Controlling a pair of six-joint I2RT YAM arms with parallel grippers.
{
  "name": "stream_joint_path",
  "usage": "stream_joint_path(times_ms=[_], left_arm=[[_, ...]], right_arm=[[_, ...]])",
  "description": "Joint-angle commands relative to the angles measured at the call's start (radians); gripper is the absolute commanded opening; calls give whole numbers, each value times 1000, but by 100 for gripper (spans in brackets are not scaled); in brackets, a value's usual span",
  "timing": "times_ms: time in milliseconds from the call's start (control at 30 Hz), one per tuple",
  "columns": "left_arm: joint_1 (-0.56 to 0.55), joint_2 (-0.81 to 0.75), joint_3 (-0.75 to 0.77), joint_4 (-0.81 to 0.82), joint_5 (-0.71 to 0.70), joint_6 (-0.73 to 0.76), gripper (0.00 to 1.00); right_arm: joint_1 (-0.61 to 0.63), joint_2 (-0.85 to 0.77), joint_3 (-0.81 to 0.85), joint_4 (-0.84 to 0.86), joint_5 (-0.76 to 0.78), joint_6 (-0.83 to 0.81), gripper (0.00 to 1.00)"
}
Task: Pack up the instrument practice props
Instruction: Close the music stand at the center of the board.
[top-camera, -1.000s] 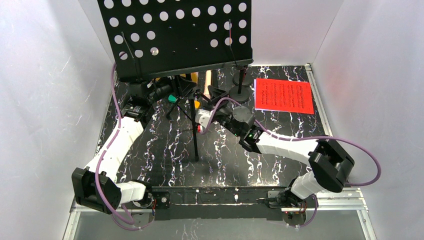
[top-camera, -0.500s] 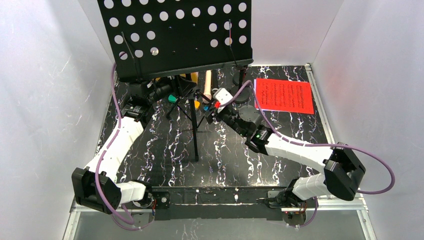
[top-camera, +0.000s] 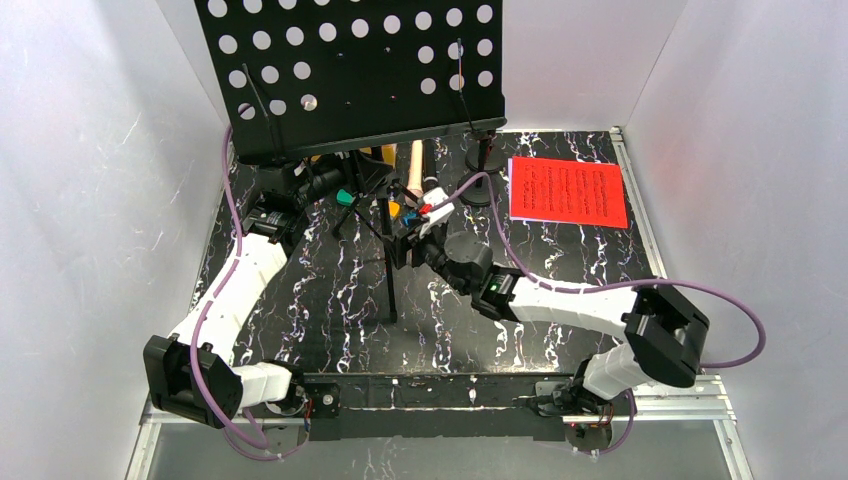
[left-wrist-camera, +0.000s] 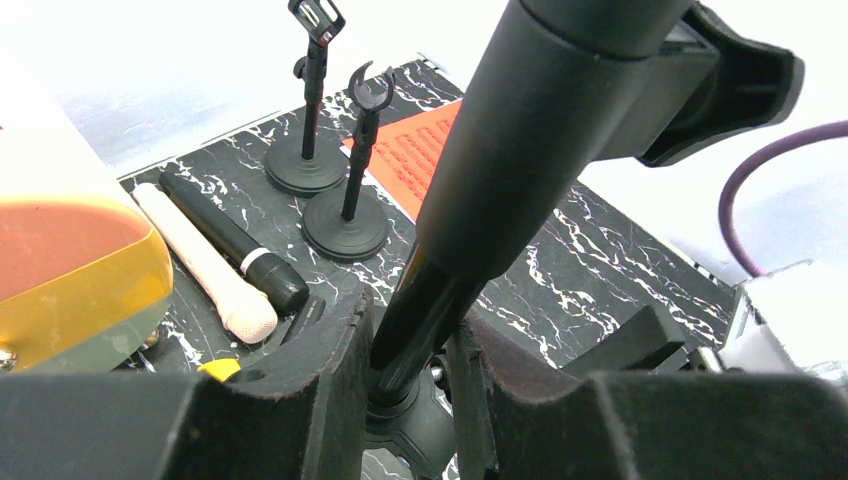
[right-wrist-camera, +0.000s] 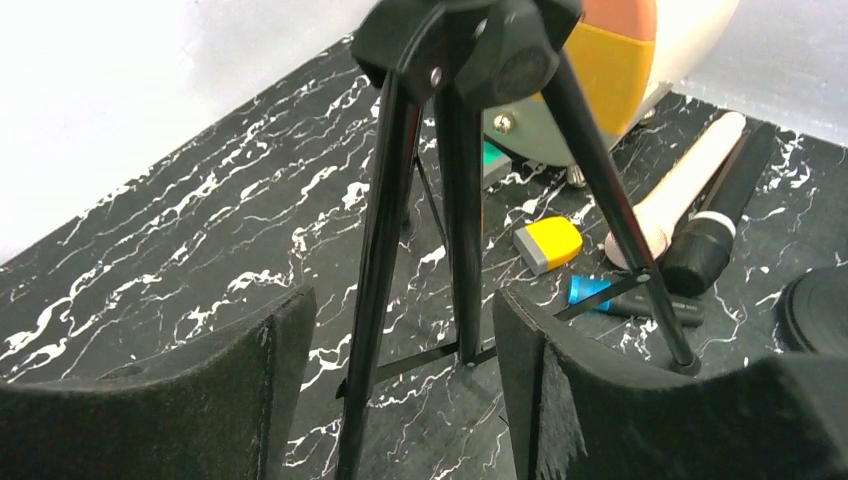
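Observation:
The black perforated music rack stands at the back on its tripod legs. My left gripper is shut on the rack's pole just above the leg hub. My right gripper is open and straddles two tripod legs below the hub; neither pad touches a leg. A cream microphone and a black microphone lie side by side behind the tripod. Two round-based mic holders stand beside a red sheet-music page.
A rounded yellow, orange and cream object sits behind the tripod under the rack. A small yellow piece and a blue-tipped piece lie by the legs. White walls enclose the marbled black table on three sides.
My right gripper swung up toward the back, then came down again around the tripod legs, its jaws widening and narrowing a little. The left gripper kept its hold and stayed still.

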Motion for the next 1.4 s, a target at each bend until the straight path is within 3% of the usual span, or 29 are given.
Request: stream_joint_path(times_ms=[0, 267, 533, 867, 1100, 1367], left_arm=[[5, -3, -9, -85, -16, -71, 0], [6, -5, -14, -79, -22, -76, 0], [6, 0, -19, -70, -28, -87, 0], [6, -24, -40, -61, -80, -141, 0], [-40, -68, -67, -49, -136, -194, 2], [-52, -83, -115, 41, -133, -255, 28]], right_arm=[[27, 33, 35, 95, 93, 18, 72], [71, 117, 43, 196, 157, -22, 66], [79, 189, 56, 258, 177, -34, 50], [79, 136, -7, 321, 116, -33, 2], [77, 87, -75, 384, 84, -37, 1], [53, 16, -175, 442, 39, -20, 1]])
